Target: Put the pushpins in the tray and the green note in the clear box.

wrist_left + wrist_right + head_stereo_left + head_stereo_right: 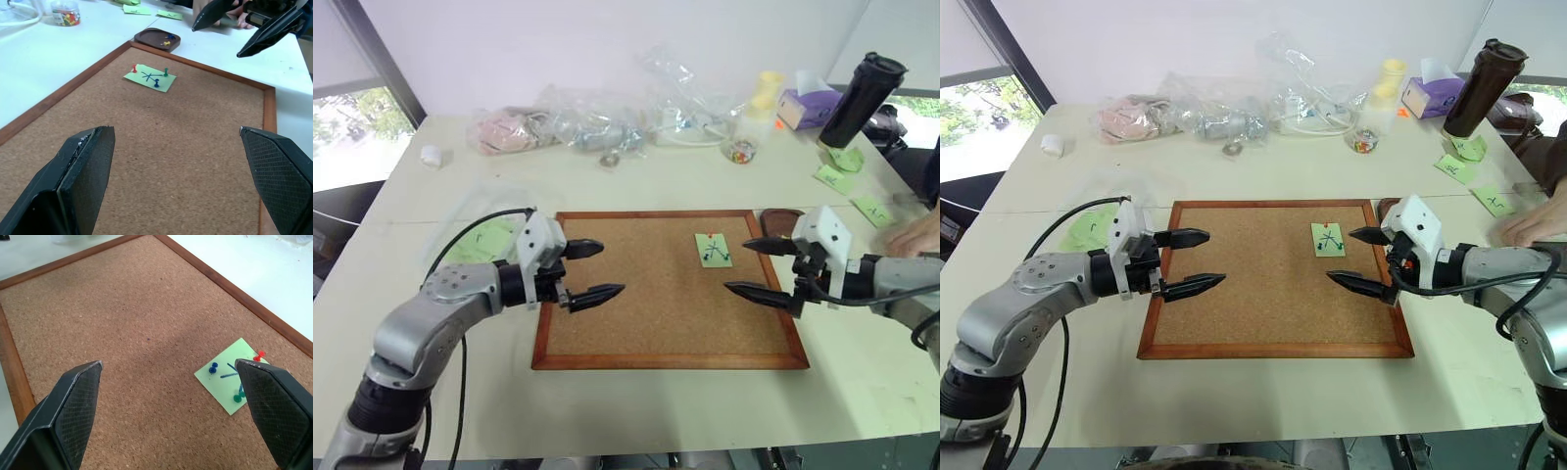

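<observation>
While pinned flat, green note [713, 250] long axis toward corkboard's [646, 333] far edge

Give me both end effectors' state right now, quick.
Left end effector: open, holding nothing, above the corkboard.
Right end effector: open, holding nothing, near the green note.

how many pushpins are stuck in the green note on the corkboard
3: a red pushpin at one corner, a green pushpin at another, and a blue pushpin on the near edge of the green note.
</observation>
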